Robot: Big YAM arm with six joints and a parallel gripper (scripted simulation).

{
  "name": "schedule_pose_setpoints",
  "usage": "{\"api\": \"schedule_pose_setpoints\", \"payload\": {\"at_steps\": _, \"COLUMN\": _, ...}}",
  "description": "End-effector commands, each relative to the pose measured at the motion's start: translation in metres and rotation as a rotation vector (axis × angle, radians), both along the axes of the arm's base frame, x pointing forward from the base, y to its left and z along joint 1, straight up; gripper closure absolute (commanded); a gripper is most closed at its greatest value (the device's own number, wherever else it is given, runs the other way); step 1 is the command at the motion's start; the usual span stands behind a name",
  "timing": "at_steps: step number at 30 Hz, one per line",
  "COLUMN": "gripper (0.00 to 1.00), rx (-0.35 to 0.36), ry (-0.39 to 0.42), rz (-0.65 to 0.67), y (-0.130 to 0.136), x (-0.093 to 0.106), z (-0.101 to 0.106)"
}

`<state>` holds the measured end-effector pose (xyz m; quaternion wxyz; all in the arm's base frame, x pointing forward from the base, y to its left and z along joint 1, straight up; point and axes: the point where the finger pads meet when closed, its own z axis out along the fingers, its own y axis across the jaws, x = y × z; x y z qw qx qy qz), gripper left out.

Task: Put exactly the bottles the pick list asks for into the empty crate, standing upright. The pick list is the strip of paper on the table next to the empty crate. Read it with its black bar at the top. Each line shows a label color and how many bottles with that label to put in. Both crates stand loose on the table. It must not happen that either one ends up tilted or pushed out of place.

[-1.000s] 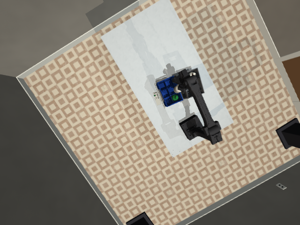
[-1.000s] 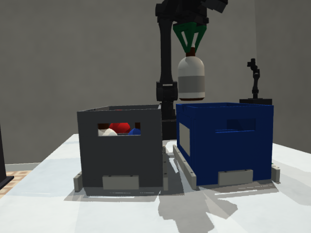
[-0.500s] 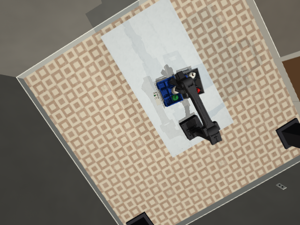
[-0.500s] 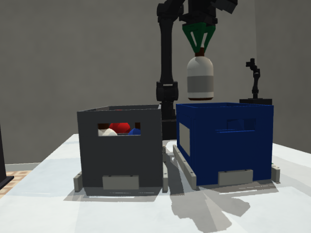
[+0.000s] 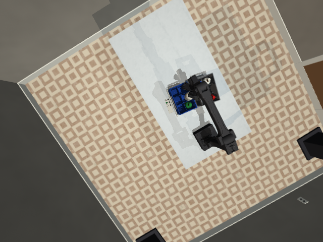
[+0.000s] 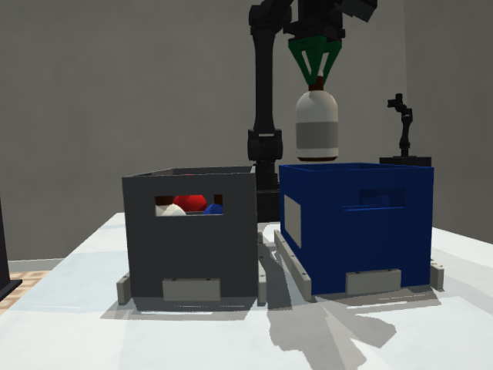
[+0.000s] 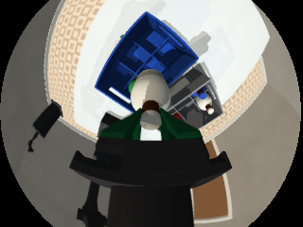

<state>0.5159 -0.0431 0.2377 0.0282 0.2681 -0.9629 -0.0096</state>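
White bottle with the gray label (image 5: 188, 96) (image 6: 316, 115) (image 7: 151, 90) was up in the air, with the gripper (image 5: 190, 91) (image 6: 317, 81) (image 7: 151, 112) pinched around its dark brown neck. The green fingers were pretty narrow, pointing down, and the bottle hung basically upright. Its base was above the rim of the blue crate (image 5: 173, 102) (image 6: 370, 239) (image 7: 121, 46), so it wasn't down in a compartment.

Inside that crate, a green bottle (image 5: 188, 105) (image 7: 132, 86) sat in a compartment at the end nearer the arm's base. Just beside the blue crate was the dark gray crate (image 5: 216, 87) (image 6: 191, 247) (image 7: 214, 91), holding a red bottle (image 5: 213, 97) (image 6: 189, 203) (image 7: 177, 116), another white bottle (image 5: 207, 80) (image 6: 169, 210) (image 7: 204, 103) and a blue bottle (image 6: 213, 209) (image 7: 201, 93). Part of it was blocked by the black arm (image 5: 215, 114) (image 6: 263, 79), so no full count from me.

On the blue crate's other side lay the pick list (image 5: 168, 104), way too small to read, though a green mark did show. Both crates stood on the pale table (image 5: 166, 52) (image 6: 59, 318) (image 7: 95, 61). Farther back, a second arm (image 6: 405, 123) stood well apart from everything.
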Motion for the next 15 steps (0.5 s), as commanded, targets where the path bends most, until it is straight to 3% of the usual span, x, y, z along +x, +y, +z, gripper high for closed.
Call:
{"api": "schedule_pose_setpoints", "payload": {"at_steps": 1, "gripper": 1.00, "rx": -0.011, "ry": -0.137, "rz": -0.013, "y": -0.006, "x": 0.018, "z": 0.064}}
{"api": "schedule_pose_setpoints", "payload": {"at_steps": 4, "gripper": 1.00, "rx": -0.008, "ry": -0.109, "rz": -0.013, "y": -0.008, "x": 0.024, "z": 0.049}}
{"api": "schedule_pose_setpoints", "payload": {"at_steps": 8, "gripper": 1.00, "rx": -0.010, "ry": -0.128, "rz": -0.011, "y": -0.009, "x": 0.022, "z": 0.059}}
{"api": "schedule_pose_setpoints", "payload": {"at_steps": 15, "gripper": 1.00, "rx": -0.009, "ry": -0.115, "rz": -0.008, "y": -0.009, "x": 0.025, "z": 0.052}}
